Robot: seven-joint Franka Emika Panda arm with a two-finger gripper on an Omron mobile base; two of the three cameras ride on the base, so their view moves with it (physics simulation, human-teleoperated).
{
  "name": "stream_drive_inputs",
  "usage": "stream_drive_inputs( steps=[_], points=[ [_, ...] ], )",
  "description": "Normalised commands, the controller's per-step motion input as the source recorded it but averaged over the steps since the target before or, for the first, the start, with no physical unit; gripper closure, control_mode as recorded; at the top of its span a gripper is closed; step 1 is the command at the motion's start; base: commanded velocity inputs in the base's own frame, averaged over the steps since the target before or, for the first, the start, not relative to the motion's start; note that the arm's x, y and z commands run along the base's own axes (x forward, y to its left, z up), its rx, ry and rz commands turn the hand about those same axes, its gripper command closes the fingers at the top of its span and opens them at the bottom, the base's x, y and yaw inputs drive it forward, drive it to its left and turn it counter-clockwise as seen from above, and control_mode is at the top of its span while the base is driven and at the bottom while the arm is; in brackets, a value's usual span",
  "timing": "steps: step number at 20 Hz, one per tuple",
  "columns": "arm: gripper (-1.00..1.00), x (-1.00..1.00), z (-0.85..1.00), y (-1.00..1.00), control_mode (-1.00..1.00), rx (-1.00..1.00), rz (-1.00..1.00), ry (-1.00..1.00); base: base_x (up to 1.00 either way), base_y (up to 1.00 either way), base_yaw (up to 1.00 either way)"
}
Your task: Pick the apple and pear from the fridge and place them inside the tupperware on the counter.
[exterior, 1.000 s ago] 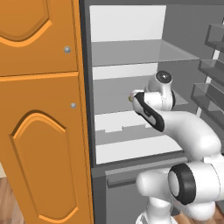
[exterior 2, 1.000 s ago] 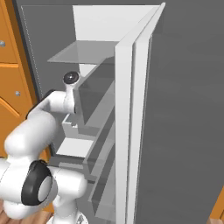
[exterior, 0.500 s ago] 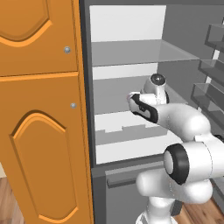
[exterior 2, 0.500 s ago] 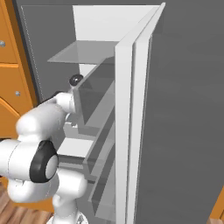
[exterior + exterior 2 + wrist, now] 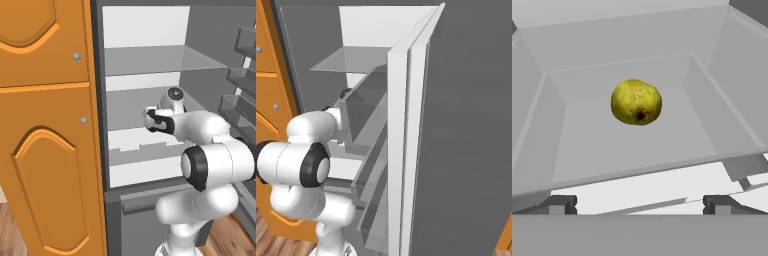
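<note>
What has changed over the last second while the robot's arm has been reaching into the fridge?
The arm has swung leftward in the left base view and pushed deeper into the fridge, its elbow folding in front of the shelves. The claw is open, with the pear lying apart ahead of it on a grey shelf; nothing has been grasped. The fridge shelves, door racks and orange cabinets stayed put.

Arm (image 5: 210, 165): rounded glossy white links joined by black joint bands; dark cap with grey disc near the wrist.
</note>
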Motion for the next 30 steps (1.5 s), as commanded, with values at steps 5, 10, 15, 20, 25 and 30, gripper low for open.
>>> stream_drive_inputs(
  steps=[5, 10, 15, 20, 25, 30],
  points=[
    [-1.00, 0.34, -0.08, 0.00, -1.00, 0.00, 0.00, 0.00, 0.00, 0.00, 0.00],
    [-1.00, 0.36, -0.05, 0.00, -1.00, 0.00, 0.00, 0.00, 0.00, 0.00, 0.00],
    [-1.00, 0.33, -0.03, 0.00, -1.00, 0.00, 0.00, 0.00, 0.00, 0.00, 0.00],
    [-1.00, 0.36, -0.08, -0.02, -1.00, 0.00, 0.00, 0.00, 0.00, 0.00, 0.00],
    [-1.00, 0.31, -0.16, 0.00, -1.00, 0.00, 0.00, 0.00, 0.00, 0.00, 0.00],
    [-1.00, 0.27, -0.19, -0.02, -1.00, 0.00, 0.00, 0.00, 0.00, 0.00, 0.00]
  ],
)
